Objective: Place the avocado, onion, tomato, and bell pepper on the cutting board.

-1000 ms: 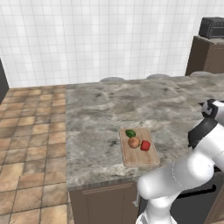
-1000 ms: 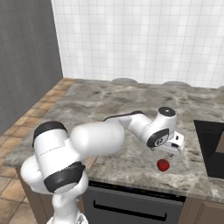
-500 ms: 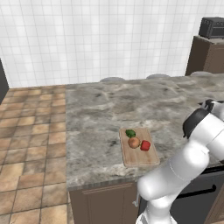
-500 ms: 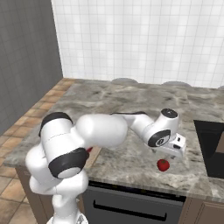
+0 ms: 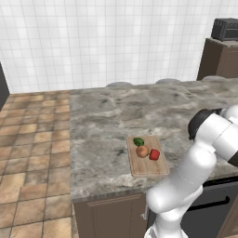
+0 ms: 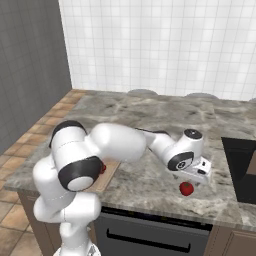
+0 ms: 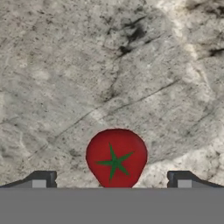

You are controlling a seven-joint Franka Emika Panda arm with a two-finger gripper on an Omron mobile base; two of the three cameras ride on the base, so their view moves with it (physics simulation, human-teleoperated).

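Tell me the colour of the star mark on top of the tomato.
Green, on the red tomato; the hand view shows it best.

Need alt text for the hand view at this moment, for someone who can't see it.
A round red tomato with a green star-shaped stem mark sits on the grey marbled counter, low in the picture. It lies between the two dark fingertips of the open gripper, which stand wide on either side without touching it.
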